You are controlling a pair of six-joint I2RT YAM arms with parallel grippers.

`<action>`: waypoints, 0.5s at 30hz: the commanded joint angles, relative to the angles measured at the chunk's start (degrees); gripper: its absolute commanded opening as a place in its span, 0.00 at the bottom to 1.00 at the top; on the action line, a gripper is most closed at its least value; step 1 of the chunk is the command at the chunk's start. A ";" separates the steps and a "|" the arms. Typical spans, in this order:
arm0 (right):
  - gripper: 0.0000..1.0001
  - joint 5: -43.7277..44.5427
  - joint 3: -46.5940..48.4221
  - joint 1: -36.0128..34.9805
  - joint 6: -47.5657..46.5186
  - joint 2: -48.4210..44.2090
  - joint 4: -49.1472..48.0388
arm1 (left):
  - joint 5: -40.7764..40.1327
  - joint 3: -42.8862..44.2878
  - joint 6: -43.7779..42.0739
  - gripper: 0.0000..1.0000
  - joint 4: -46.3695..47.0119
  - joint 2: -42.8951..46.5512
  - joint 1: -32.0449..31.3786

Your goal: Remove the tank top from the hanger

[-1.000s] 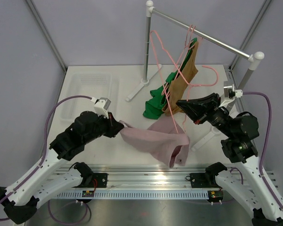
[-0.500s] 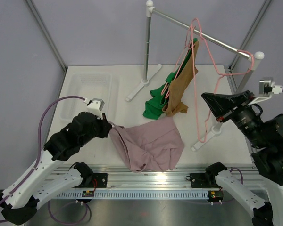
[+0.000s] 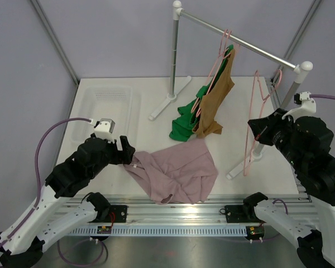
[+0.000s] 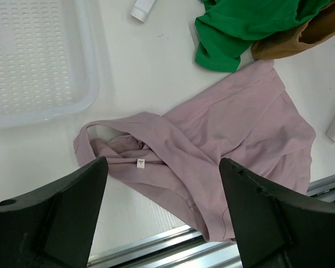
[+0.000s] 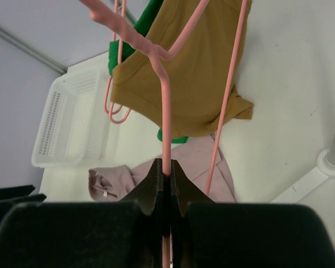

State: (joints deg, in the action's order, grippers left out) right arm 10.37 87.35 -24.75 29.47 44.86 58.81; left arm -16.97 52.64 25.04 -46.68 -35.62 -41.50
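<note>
Plainly left fingers (image 4: 61,218) gape over the tank top (image 4: 229,139) (seemingly not touching it); right fingers (image 5: 147,192) pinch the pink hanger (image 5: 166,111).

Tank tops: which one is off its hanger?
The mauve tank top, crumpled on the table; the green top and brown top hang from the rail.

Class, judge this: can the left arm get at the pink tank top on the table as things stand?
Probably yes: the left gripper hangs open well above the pink tank top, with nothing between them.
</note>
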 commanded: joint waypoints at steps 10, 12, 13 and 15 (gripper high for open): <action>0.00 16.25 11.61 -0.30 0.15 20.07 -10.11 | -1.31 -1.84 0.01 0.99 2.64 4.68 0.19; 0.00 18.27 12.23 -0.30 0.93 21.58 -11.25 | -1.22 -1.84 0.10 0.99 2.55 4.59 0.10; 0.00 19.15 12.32 -0.21 1.81 22.54 -11.61 | -1.05 -1.84 0.01 0.99 2.64 4.59 0.10; 0.00 21.95 12.14 -0.12 2.16 23.25 -13.09 | -0.61 -1.84 0.10 0.99 2.73 4.59 0.10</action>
State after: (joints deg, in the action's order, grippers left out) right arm 25.02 96.97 -24.75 30.17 68.29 50.96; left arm -17.21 50.96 25.26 -46.65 -31.18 -41.50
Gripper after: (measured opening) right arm 0.037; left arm 0.987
